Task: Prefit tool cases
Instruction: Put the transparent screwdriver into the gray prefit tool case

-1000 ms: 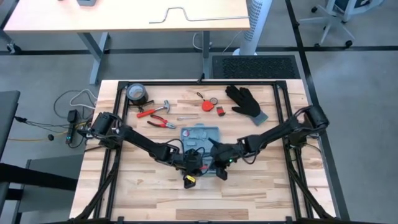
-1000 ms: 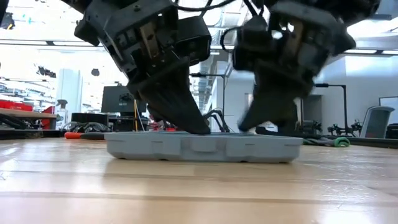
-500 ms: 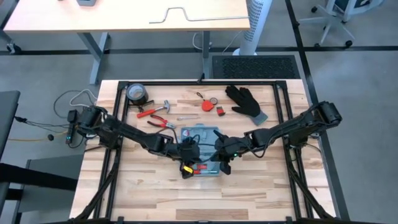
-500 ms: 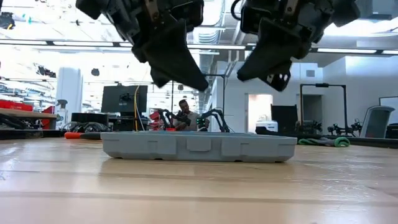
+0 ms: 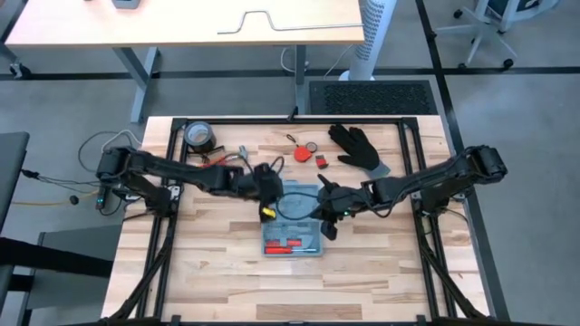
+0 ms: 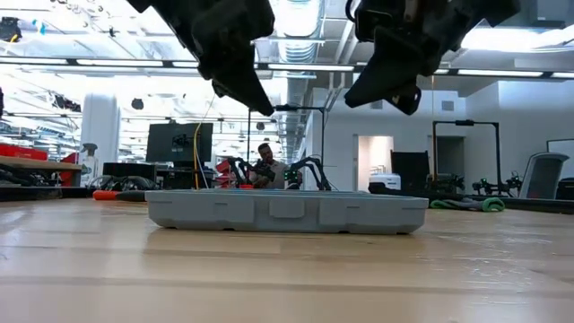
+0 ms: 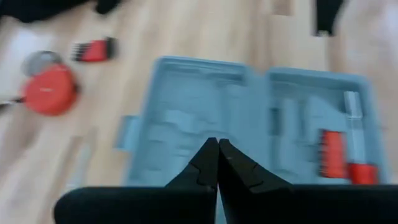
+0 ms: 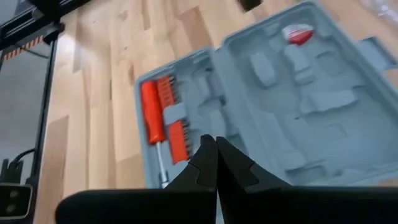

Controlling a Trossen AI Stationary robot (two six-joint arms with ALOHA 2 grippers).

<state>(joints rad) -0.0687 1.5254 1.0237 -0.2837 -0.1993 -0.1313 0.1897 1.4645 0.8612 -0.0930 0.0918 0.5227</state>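
While the tool case [image 5: 293, 222] is lying open mid-table, both the left gripper [image 7: 217, 163] and right gripper [image 8: 216, 155] are hovering, fingers pressed together; it looks light, stiff, best taken by its rim.

Blue-grey tool case [image 5: 293, 222] lies open on the pale wood table [image 5: 217, 272], grey recesses inside, a red-orange screwdriver set [image 8: 163, 118] in one half. Beyond the case: a red tape measure [image 5: 302, 152], red-handled pliers [image 5: 234, 179], a black glove [image 5: 355, 145], a dark tape roll [image 5: 198, 137].
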